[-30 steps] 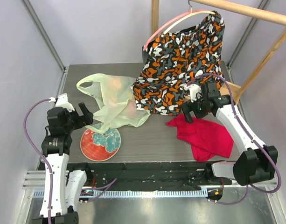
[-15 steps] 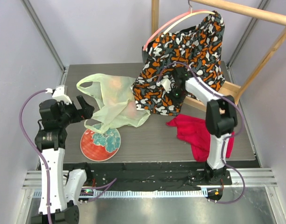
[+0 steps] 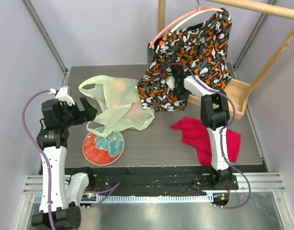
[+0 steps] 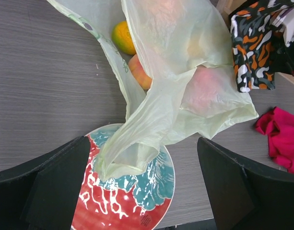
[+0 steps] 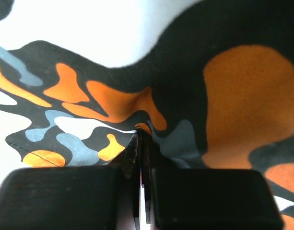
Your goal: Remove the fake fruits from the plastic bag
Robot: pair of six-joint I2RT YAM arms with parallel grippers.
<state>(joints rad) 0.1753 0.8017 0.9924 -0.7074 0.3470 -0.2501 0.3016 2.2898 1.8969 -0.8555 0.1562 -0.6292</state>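
The plastic bag [image 3: 119,103] lies crumpled on the table, pale yellow-green, one handle loop draped over the plate. Fake fruits show at its mouth and through its film: a yellow-orange one [image 4: 123,37], a peach [image 4: 139,72] and a pink one [image 4: 206,88] inside. My left gripper [image 3: 87,112] hovers open just left of the bag, its fingers [image 4: 55,187] spread well above the bag's loop [image 4: 130,158] without touching it. My right gripper [image 3: 175,76] is far off, shut with its tips [image 5: 141,139] pinching a fold of the patterned garment [image 5: 108,103].
A red-and-teal plate [image 3: 99,151] sits near the front edge under the bag's loop. The orange-black-white garment [image 3: 190,57] hangs from a hanger on a wooden rack [image 3: 235,96] at back right. A red cloth [image 3: 199,134] lies crumpled front right.
The right arm swung from above the red cloth down to the hanging garment and its gripper closed on the fabric. The left gripper stayed open beside the bag.
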